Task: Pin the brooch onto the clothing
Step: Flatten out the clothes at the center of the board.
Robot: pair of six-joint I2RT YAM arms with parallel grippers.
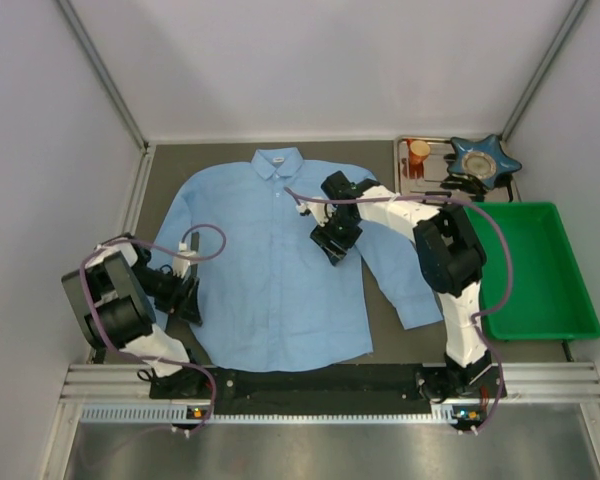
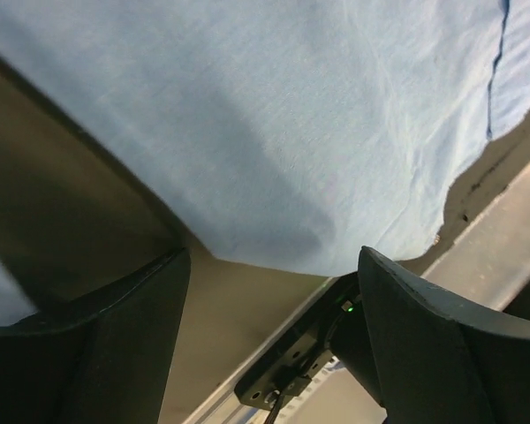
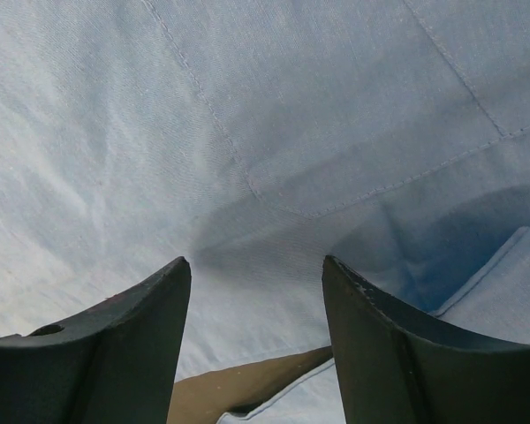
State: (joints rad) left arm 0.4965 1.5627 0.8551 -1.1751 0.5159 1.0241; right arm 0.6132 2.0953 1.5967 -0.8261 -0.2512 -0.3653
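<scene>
The clothing (image 1: 270,270), a light blue collared shirt, lies flat and face up on the dark table. My left gripper (image 1: 190,298) stands open just off the shirt's left side near the hem. In the left wrist view its fingers (image 2: 274,256) are wide apart over bare table, with the shirt's edge (image 2: 291,115) just beyond them. My right gripper (image 1: 332,248) hovers over the chest close to the right armpit. It is part open, with mostly shirt fabric (image 3: 247,106) and a strip of table showing between its fingers (image 3: 256,265). I cannot make out the brooch in any view.
A green bin (image 1: 535,270) sits at the right. Behind it a metal tray (image 1: 412,183) carries an orange cup (image 1: 418,152) and a blue star-shaped dish (image 1: 485,160). An aluminium rail (image 1: 330,385) runs along the near edge. White walls enclose the table.
</scene>
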